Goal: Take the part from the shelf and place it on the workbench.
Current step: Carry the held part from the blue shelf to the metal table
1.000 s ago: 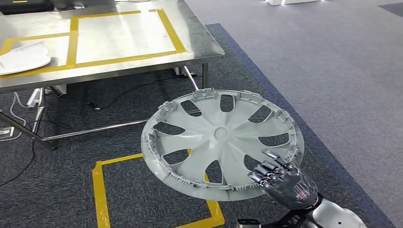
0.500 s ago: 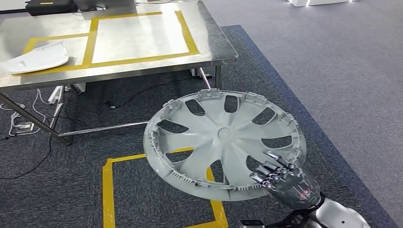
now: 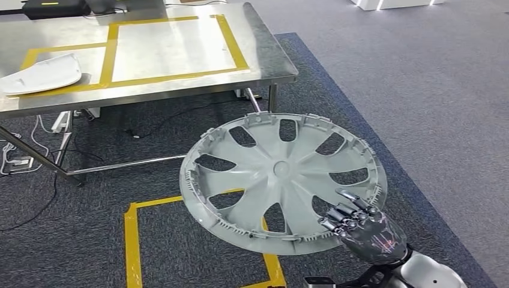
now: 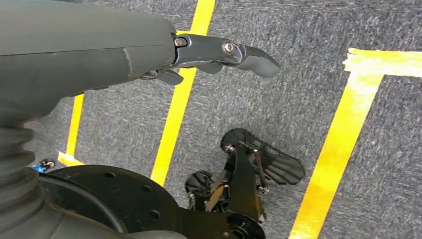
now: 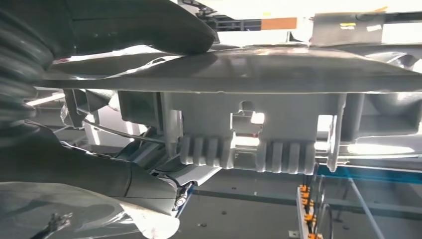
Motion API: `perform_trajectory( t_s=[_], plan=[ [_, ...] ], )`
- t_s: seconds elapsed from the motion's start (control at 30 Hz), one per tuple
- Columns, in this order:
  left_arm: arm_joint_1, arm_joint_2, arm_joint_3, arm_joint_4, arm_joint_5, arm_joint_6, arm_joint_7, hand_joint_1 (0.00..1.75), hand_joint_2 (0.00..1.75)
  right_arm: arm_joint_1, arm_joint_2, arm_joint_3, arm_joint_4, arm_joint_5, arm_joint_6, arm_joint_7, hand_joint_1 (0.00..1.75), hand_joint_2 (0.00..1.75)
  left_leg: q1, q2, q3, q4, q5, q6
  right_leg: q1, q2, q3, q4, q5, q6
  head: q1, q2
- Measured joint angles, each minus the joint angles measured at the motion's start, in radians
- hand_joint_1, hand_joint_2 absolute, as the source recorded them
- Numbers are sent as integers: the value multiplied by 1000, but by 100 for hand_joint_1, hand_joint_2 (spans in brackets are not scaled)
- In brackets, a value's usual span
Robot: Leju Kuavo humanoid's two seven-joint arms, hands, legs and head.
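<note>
In the head view, a grey wheel cover (image 3: 282, 183) is held by its near rim in the right hand (image 3: 360, 228), fingers curled over the edge, above grey carpet with yellow floor tape (image 3: 133, 240). The steel workbench (image 3: 264, 57) is seen beyond it, with a white panel (image 3: 41, 74) near its left edge. In the left wrist view, the left hand (image 4: 149, 50) is seen over the carpet, fingers extended, nothing held. In the right wrist view, the cover's rim (image 5: 249, 74) is clamped between thumb and fingers (image 5: 149, 186).
</note>
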Motion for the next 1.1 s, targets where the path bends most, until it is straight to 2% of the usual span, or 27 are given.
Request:
perform_trajectory(
  t_s=[0.07,0.1,0.13,0.23,0.3,0.33,0.37,0.43,0.47,0.5,0.53,0.57,0.6,0.63,0.67,0.77,0.83,0.87,0.93,0.97,1.0,1.03,1.07,1.1],
  plan=[
    [0,-1,0,0,-1,1,1,0,175,0,0,-3,5,0,0,0,175,175,2,-1,9,9,-14,-9,-4,4,56,-121,71,5,0,0],
    [-1,-1,0,0,-2,2,1,0,175,-1,0,-3,7,-1,0,0,175,175,1,-2,9,18,-24,-15,-5,9,88,-180,92,4,2,0],
    [-1,0,0,0,-2,2,1,0,175,-2,0,-3,9,-2,0,-1,175,175,-1,-3,9,24,-31,-20,-6,13,110,-218,100,0,2,0],
    [-2,2,0,0,-2,2,2,0,175,-5,0,-3,12,-7,0,-5,175,175,-3,-5,8,29,-42,-29,-4,13,124,-228,88,-23,0,0],
    [-3,3,1,0,-2,2,2,0,175,-6,0,-4,14,-9,0,-5,175,175,-3,18,3,54,-58,-38,-6,5,133,-230,82,-37,-4,0],
    [-4,4,1,0,-2,1,2,0,175,-7,0,-5,14,-9,0,-5,175,175,-3,35,-14,93,-76,-44,-7,-1,140,-231,78,-44,-7,0],
    [-6,4,1,0,-3,0,2,0,175,-8,0,-5,15,-10,0,-4,175,175,-1,54,-44,153,-100,-50,-7,-6,146,-231,73,-49,-9,0],
    [-7,4,1,0,-4,-1,2,0,175,-8,0,-5,18,-12,0,-4,175,175,3,67,-124,289,-142,-56,-6,-17,158,-231,62,-52,-11,0],
    [-6,4,1,0,-4,-1,2,0,175,-8,0,-5,19,-13,0,-5,175,175,5,67,-152,326,-140,-57,-6,-21,165,-231,55,-52,-11,0],
    [-5,4,1,0,-5,-1,2,0,175,-8,0,-5,20,-14,0,-5,175,175,5,68,-163,325,-117,-56,-6,-23,174,-231,48,-51,-11,0],
    [-3,4,1,0,-5,-1,2,0,175,-8,0,-5,21,-15,0,-6,175,175,6,68,-156,285,-74,-52,-6,-25,185,-231,41,-49,-11,0],
    [-3,4,1,0,-6,-1,2,0,175,-8,0,-5,22,-14,0,-7,175,175,5,70,-136,219,-23,-47,-6,-27,196,-232,33,-46,-11,0],
    [-3,4,1,0,-7,-1,2,0,175,-8,0,-5,23,-13,0,-7,175,175,2,72,-114,158,11,-41,-4,-29,203,-233,25,-42,-11,0],
    [-3,4,1,0,-7,0,2,0,175,-9,0,-5,23,-11,0,-6,175,175,-1,75,-94,104,30,-36,-3,-30,207,-235,19,-37,-10,0],
    [-5,4,1,0,-8,0,2,0,175,-9,0,-5,23,-8,0,-5,175,175,-5,78,-81,74,32,-32,-2,-32,209,-237,14,-32,-10,0],
    [-5,3,1,0,-10,2,2,0,175,-12,0,-6,23,0,0,-1,175,175,-6,75,-65,49,14,-23,-2,-38,221,-252,6,-15,-10,0],
    [-5,3,1,0,-10,2,1,0,175,-13,0,-7,24,5,0,-1,175,175,0,68,-48,32,14,-14,-2,-32,211,-219,-16,-8,-7,0],
    [-5,3,1,0,-10,2,0,0,175,-13,0,-8,25,6,0,0,175,175,2,65,-40,26,12,-9,-2,-25,183,-170,-36,-6,-4,0],
    [-7,1,1,0,-10,2,0,0,175,-14,0,-10,27,7,0,1,175,175,-1,56,-33,25,4,-2,-2,-15,91,-34,-77,-3,0,0],
    [-7,0,1,0,-10,2,0,0,175,-14,0,-10,28,7,0,1,175,175,-2,49,-28,26,-1,0,-1,-13,51,12,-80,-2,0,0],
    [-6,0,1,0,-11,2,0,0,175,-14,0,-11,29,7,0,2,175,175,-4,41,-21,26,-7,1,-1,-11,29,23,-61,-2,1,0],
    [-6,-1,1,0,-11,2,0,0,175,-13,0,-11,30,8,0,2,175,175,-5,32,-12,26,-13,1,-1,-9,27,-7,-21,-4,1,0],
    [-5,-1,1,0,-12,2,0,0,175,-13,0,-11,31,8,0,2,175,175,-6,22,-2,27,-21,-1,0,-2,44,-70,32,-6,1,0],
    [-5,-2,1,0,-12,2,0,0,175,-13,0,-11,31,9,0,3,175,175,-6,14,5,28,-28,-3,-1,15,67,-134,73,-10,1,0]
  ],
)
